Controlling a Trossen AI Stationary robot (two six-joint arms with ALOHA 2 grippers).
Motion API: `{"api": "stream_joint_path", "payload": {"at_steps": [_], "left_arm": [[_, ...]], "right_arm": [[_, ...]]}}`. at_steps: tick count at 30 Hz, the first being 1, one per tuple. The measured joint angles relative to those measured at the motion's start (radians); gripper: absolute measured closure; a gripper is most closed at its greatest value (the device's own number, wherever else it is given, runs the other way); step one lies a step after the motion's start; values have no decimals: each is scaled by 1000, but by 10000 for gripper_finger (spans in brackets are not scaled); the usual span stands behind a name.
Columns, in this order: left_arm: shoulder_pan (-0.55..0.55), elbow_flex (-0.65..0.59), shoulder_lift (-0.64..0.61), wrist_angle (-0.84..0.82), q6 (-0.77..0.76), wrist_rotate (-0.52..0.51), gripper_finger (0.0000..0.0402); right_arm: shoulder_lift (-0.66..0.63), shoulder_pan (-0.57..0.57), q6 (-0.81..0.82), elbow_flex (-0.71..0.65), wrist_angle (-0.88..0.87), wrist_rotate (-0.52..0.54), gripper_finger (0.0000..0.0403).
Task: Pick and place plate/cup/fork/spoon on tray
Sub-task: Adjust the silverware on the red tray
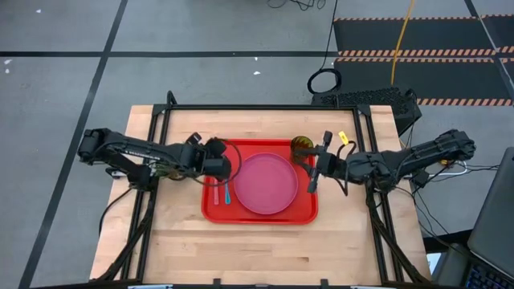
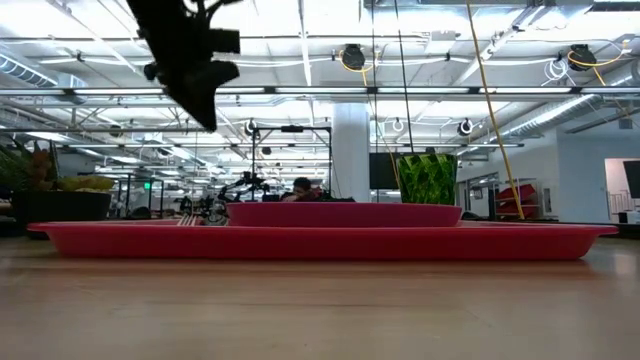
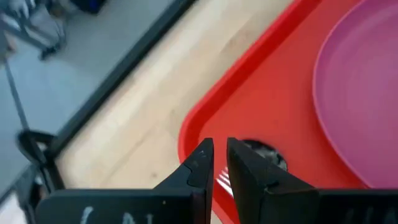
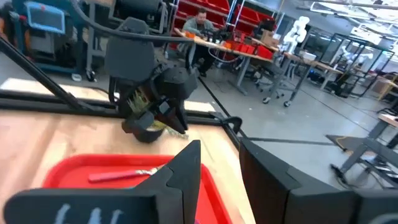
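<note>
The red tray (image 1: 259, 213) lies mid-table and carries the pink plate (image 1: 266, 183) at its middle. The green cup (image 1: 303, 144) stands upright at its far right corner. The pink-handled fork (image 1: 215, 193) and the blue-handled spoon (image 1: 226, 193) lie side by side along its left end. My left gripper (image 3: 221, 158) hovers over that left end, tilted down. There is a narrow gap between its fingers and nothing in it. The fork's tines (image 3: 222, 181) and the spoon's bowl (image 3: 268, 154) show beneath it. My right gripper (image 4: 221, 163) floats level over the tray's right edge, open and empty.
A black frame runs around the wooden table (image 1: 265, 249). Bare wood lies near, left and right of the tray. A small green plant (image 1: 165, 169) sits under my left arm. A person sits at a bench in the room beyond (image 4: 200, 26).
</note>
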Motion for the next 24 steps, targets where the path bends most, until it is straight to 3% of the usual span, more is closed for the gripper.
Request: {"api": "stream_joint_path", "payload": {"at_steps": [5,9,11,15,24], "left_arm": [[33,-90,0,42,-37,60,353],[54,-149,0,61,-21,23,353],[71,-183,0,124,7,-5,353],[85,-252,1,256,79,32,353],[144,-301,1,269,111,35,353]], "right_arm": [[0,-14,11,0,-15,0,297],[0,-13,44,0,-13,0,297],[0,-13,68,0,-14,0,297],[0,-13,112,0,-14,0,297],[37,-13,176,0,1,6,297]]}}
